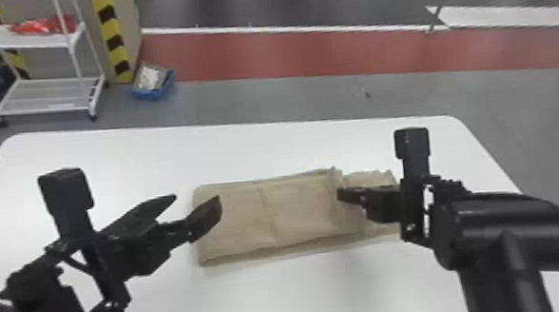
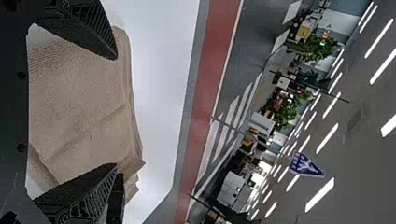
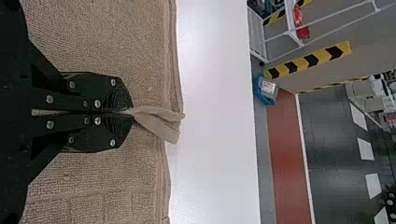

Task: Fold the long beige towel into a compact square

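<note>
Towel (image 1: 250,217) runs lengthwise left to right on the bench (image 1: 292,149): by its left end our left gripper (image 1: 197,198) hangs open; toward its right end our right gripper (image 3: 130,112), the nearer, pinches an edge we'd likely carry along that axis.

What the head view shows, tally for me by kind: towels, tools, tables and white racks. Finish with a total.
Towel: 1
Left tool and right tool: 2
Table: 1
White rack: 1
Total: 5
</note>
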Motion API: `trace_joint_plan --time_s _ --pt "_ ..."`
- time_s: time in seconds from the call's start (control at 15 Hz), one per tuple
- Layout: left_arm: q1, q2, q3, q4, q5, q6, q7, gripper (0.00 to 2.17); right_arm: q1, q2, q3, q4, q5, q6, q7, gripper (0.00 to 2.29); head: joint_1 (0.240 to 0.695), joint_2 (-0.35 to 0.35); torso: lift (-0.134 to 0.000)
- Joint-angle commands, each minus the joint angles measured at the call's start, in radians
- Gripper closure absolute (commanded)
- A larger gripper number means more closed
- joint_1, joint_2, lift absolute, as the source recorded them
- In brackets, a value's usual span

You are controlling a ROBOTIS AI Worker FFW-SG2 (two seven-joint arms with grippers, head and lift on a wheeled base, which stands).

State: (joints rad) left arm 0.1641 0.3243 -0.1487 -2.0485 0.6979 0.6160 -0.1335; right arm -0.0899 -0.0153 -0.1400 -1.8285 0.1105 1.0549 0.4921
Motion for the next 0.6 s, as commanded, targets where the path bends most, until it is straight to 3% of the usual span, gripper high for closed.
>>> trace_joint_plan --time_s 0.0,0.33,0.53 --pt "0.008 0.001 0.006 -0.004 0.0 0.006 0.0 0.07 0.007 0.016 -0.003 -0.011 -0.009 0.012 0.008 1.48 0.695 -0.151 -0.124" --pt "0.011 0.002 0.011 -0.012 -0.002 0.012 0.0 0.08 0.078 0.016 -0.026 -0.192 -0.103 0.052 0.014 1.48 0.695 -0.138 -0.124" --pt "0.012 0.002 0.021 -0.012 -0.002 0.015 -0.002 0.08 0.122 0.016 -0.122 -0.305 -0.172 0.073 0.014 1.48 0.695 -0.137 -0.124"
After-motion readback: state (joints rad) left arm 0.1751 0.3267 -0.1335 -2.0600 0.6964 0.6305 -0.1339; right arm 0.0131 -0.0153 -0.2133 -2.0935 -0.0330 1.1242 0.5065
